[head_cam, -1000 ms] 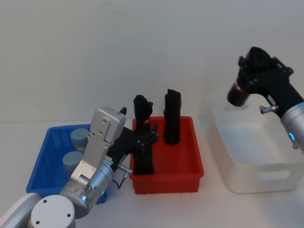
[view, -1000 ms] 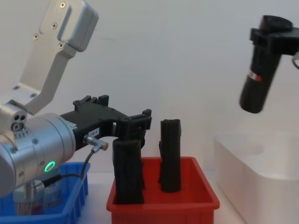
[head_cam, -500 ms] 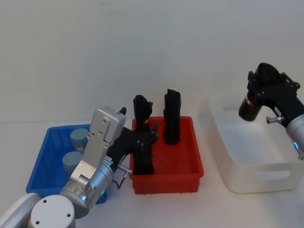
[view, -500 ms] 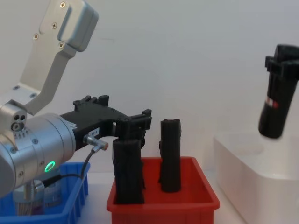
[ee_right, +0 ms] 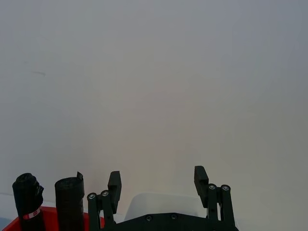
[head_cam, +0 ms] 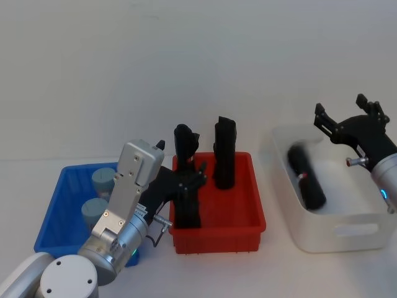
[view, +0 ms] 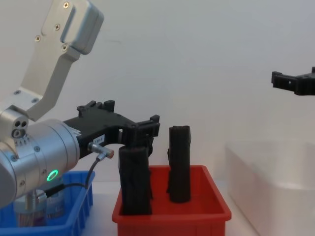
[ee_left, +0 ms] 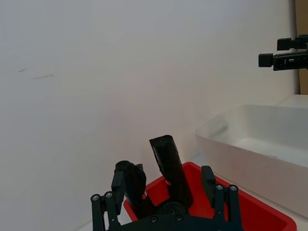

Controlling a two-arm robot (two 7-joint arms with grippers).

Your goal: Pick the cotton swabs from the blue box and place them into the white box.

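Cotton swabs (head_cam: 103, 180), two lidded jars, stand in the blue box (head_cam: 65, 189) toward its right side; its left half is bare. Just beside them the left claw (head_cam: 192, 177) reaches, spread, over the front black roll (head_cam: 186, 211) in the red bin (head_cam: 245, 214), where three rolls stand upright. The right claw (head_cam: 343, 112) hangs spread above the white box (head_cam: 347, 233). One more black roll (head_cam: 307, 177) lies slanted inside it, with bare floor to its right. A strip of bare counter (head_cam: 276, 248) separates the red bin from the white box.
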